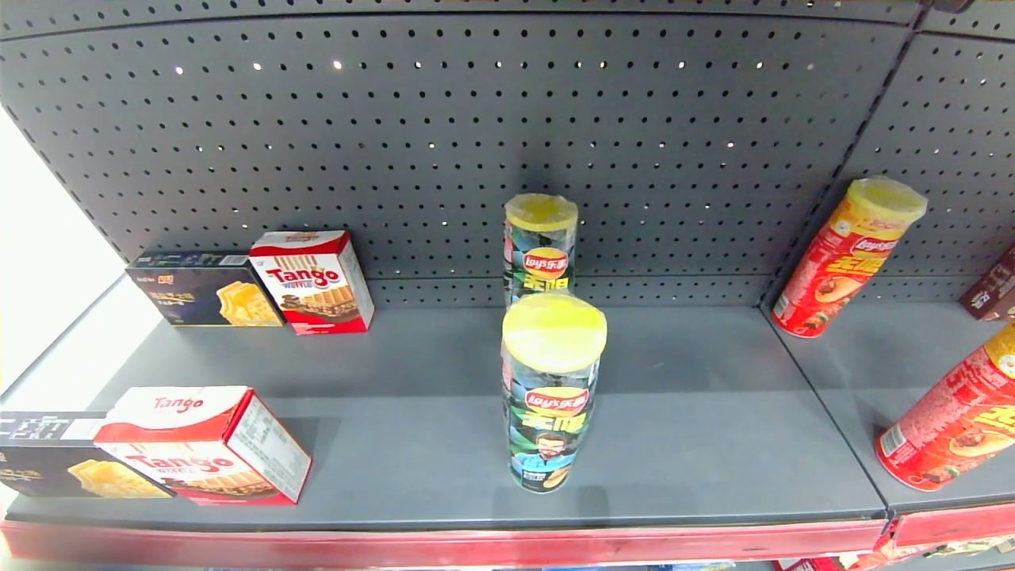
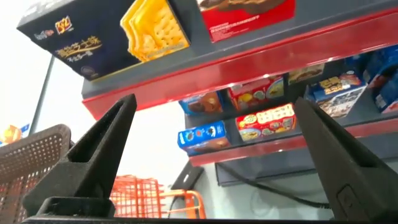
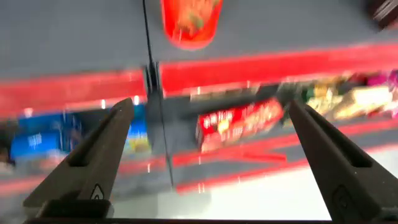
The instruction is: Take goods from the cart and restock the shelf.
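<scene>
- Left gripper (image 2: 214,102): jaws wide, nothing between them. It sits low, under the shelf's (image 1: 698,412) red front lip.
- Right gripper (image 3: 210,104): jaws wide and empty, also low in front of the lip.
- Cart (image 2: 140,193): red wire, down near the floor, well apart from the left gripper. I cannot tell what goods it holds.
- Judged step: nothing is in hand, so a pick from the cart is due before any stocking.
- Risk 1: the front green can (image 1: 551,396) stands tall and narrow at mid-shelf. An arm coming in over the lip could clip its lid and topple it into the back green can (image 1: 541,246) at its 12 o'clock.
- Risk 2: the front red can (image 1: 951,420) sits close to the lip at 3 o'clock. A knock there would likely send it off the edge.
- Risk 3: both grippers are under the lip, so lifting straight up could strike it.
- Risk 4: the front red box (image 1: 202,448) and front dark box (image 1: 47,456) at 8 o'clock sit near the lip, and a push from new stock could shove them off.
- Count, green cans: 2.
- Count, red cans: 2, the second being the back red can (image 1: 844,258).
- Count, red boxes: 2, with the back red box (image 1: 313,281) at 10 o'clock.
- Count, dark boxes: 2, the back dark box (image 1: 202,289) touching that red box.
- Count, brown box (image 1: 991,293): 1, partly seen at the far 3 o'clock edge.
</scene>
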You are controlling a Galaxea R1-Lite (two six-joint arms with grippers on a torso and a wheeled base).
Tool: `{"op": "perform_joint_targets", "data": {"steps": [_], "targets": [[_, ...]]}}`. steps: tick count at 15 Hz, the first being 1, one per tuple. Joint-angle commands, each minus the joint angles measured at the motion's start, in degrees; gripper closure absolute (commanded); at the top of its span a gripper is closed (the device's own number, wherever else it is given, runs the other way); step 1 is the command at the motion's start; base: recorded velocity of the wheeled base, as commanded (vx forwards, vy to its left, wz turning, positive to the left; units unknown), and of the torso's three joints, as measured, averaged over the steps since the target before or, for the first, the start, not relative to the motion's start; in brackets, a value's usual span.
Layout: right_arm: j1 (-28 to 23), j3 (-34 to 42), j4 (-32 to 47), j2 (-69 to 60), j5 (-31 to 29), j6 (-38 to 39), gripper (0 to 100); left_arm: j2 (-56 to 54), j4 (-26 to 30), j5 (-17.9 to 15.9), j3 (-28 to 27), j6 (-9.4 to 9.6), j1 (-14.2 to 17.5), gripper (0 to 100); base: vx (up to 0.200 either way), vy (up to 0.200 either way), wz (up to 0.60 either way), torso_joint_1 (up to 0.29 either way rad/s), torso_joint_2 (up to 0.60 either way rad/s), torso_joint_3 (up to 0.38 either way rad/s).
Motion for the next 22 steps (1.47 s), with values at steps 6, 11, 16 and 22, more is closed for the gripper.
{"op": "perform_joint_targets", "data": {"steps": [6, 11, 16, 22], "targets": [[-1.08, 0.93, -1.53, -6.23, 1.26, 3.03, 0, -1.31, -0.03, -0.16, 0.1, -1.15, 2.2, 0, 0.0, 0.0, 0.0, 0.0, 0.0, 0.0], [2.17, 0.75, 2.87, -5.26, 5.39, 1.89, 0, -1.31, -0.03, -0.16, 0.1, -1.24, 2.2, 0, 0.0, 0.0, 0.0, 0.0, 0.0, 0.0], [2.35, 0.84, 2.34, -5.61, 4.69, 1.98, 0, -1.31, -0.03, 0.2, 0.1, -1.42, 2.2, 0, 0.0, 0.0, 0.0, 0.0, 0.0, 0.0], [9.56, 0.84, 2.34, -11.33, 4.6, 1.98, 0, -1.4, -0.03, 0.28, 0.1, -1.86, 2.11, 0, 0.0, 0.0, 0.0, 0.0, 0.0, 0.0]]}}
